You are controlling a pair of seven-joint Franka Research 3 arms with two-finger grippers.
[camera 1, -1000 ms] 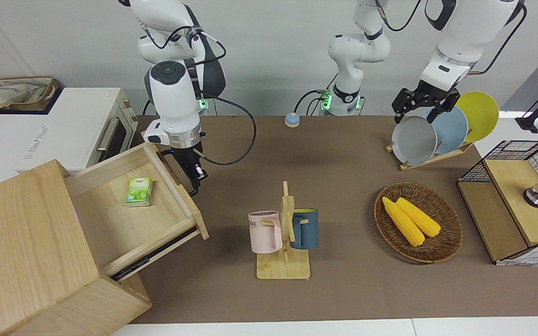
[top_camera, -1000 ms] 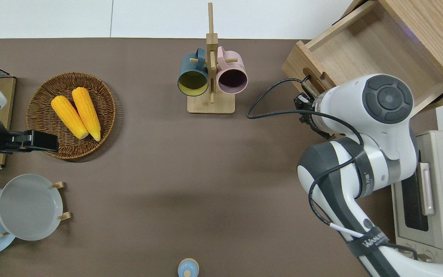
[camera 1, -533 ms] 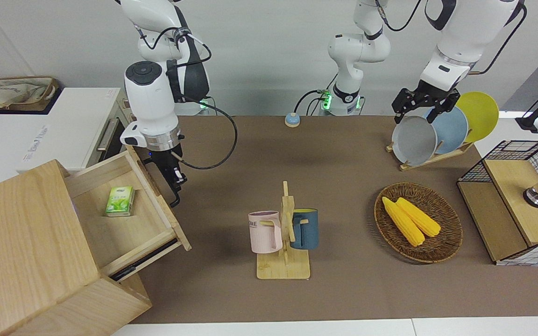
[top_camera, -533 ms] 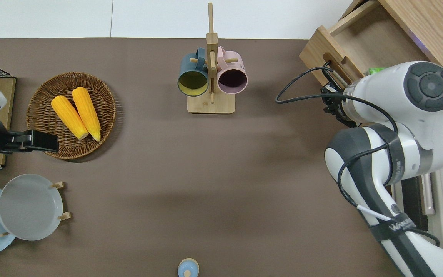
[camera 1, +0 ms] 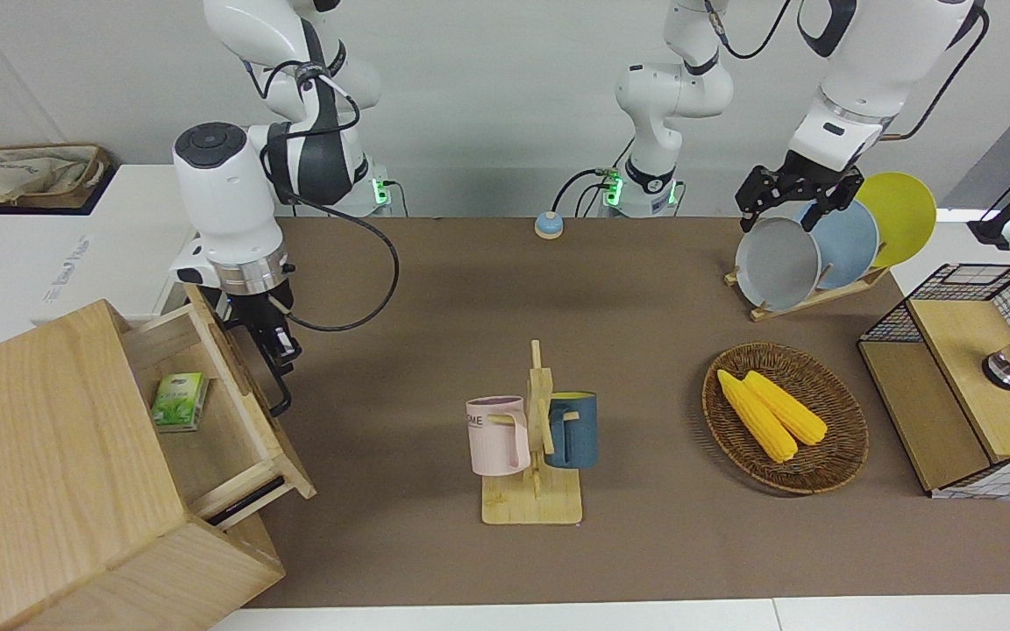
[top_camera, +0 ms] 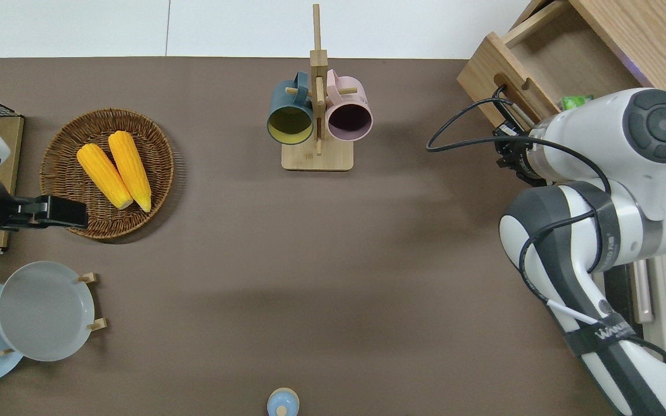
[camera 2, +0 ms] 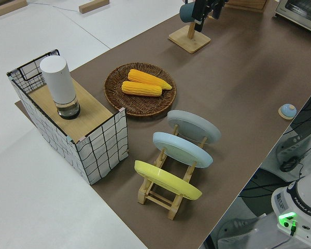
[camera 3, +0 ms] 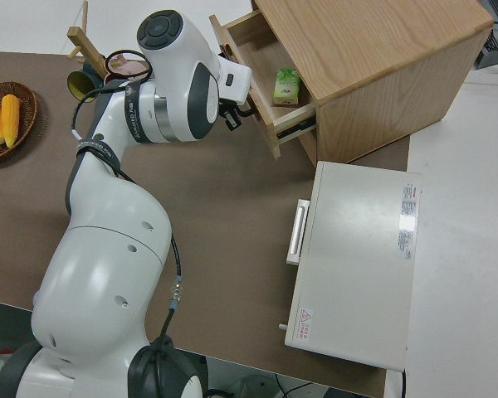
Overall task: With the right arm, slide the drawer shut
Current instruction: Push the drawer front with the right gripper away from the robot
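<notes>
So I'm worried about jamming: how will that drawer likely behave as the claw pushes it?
The drawer looks like stiff wood on a side rail, so it should probably glide straight. The right claw presses nearer one end, so it may rack slightly. The small green box inside might slide.

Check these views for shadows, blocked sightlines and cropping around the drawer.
Front view: soft even light, the white right arm throws a faint shadow on the brown table mat. Overhead view: that arm hides much of the pale-wood drawer with the black bar handle, and the frame crops the big pale-wood box. Right side view: drawer interior is shaded; the small green carton shows.
</notes>
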